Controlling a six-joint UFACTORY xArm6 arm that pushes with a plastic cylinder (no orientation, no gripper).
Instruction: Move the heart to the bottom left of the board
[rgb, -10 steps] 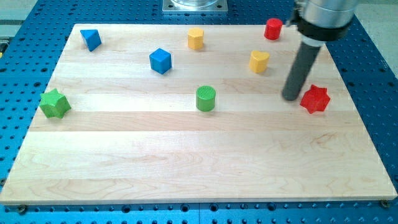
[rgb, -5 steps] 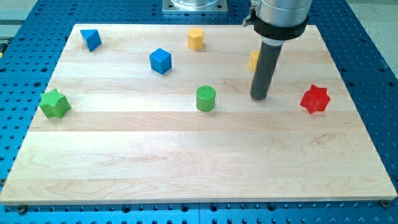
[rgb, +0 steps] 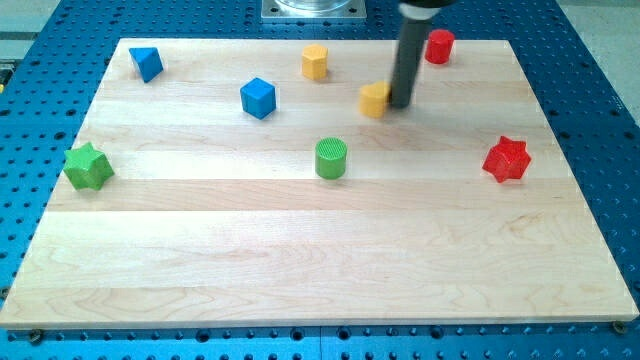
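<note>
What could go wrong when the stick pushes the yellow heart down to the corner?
My tip sits on the right side of the yellow heart, so it pushes mostly left, toward the blue cube, not down. The green cylinder stands on the diagonal way to the bottom left and might get bumped. The heart could also slip off the round rod.

My tip against the yellow heart's right side

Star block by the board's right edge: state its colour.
Red star, clearest in the camera view.

A robotics lab: wooden board bolted onto a blue perforated bench.
</note>
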